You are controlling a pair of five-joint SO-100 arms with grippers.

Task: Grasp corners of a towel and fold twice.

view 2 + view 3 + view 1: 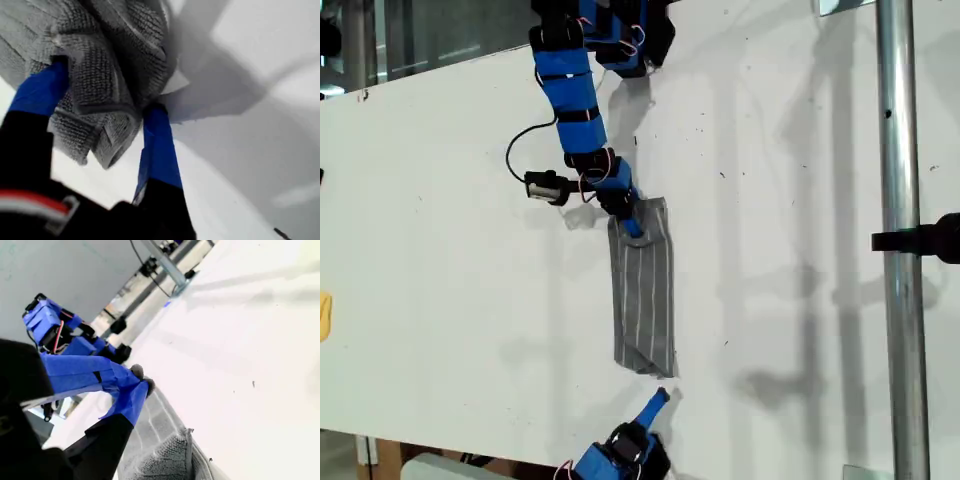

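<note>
The grey towel (645,300) with thin white stripes lies on the white table (440,250) as a narrow folded strip. Its long side runs from top to bottom of the exterior view. My first gripper (632,228) reaches in from the top of that view and is shut on the strip's upper end. The first wrist view shows thick bunched layers of towel (115,30) between the two blue fingers of my first gripper (105,92). My second gripper (660,396) sits just below the strip's lower end. In its own view my second gripper (141,385) is shut and empty, over the towel (160,450).
A vertical metal pole (895,200) with a black clamp (925,240) crosses the exterior view's right. A black cable (520,150) loops beside the first arm. A yellow object (323,315) shows at the exterior view's left edge. The first arm's base (45,320) stands at the table edge.
</note>
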